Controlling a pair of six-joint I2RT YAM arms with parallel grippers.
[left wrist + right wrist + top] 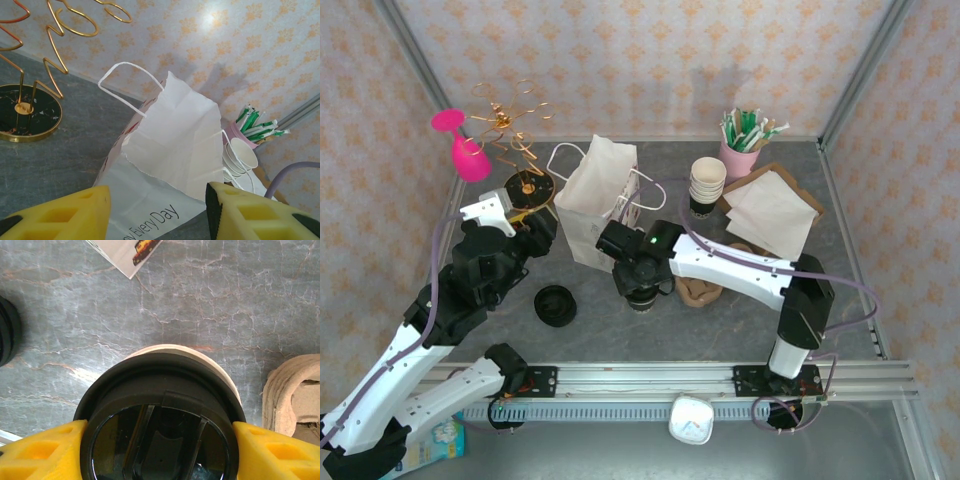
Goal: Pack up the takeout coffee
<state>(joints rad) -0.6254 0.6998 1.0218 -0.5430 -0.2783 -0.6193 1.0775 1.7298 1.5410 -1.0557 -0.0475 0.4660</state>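
Only a black lid sits btwn both yellow fingers (45, 452) of right gripper (160, 452), clamped at its sides, over the open takeout coffee. 1 cup, upright, long axis vertical, lid facing up at wrist cam; can't tell if base touches table. It's mid-table, just in front of white paper bag (595, 195). Left gripper (157, 207) is spread wide, holding nothing, aimed at bag.

Count:
- 1 bag, upright w/ mouth open, 2 handles
- 1 loose lid (555, 305), left of coffee
- 1 stack of lidless cups (707, 185), no. of cups unclear
- 1 pulp carrier (700, 290), just beside coffee on right

Bare table btwn coffee & loose lid, also toward near rail (650, 376).
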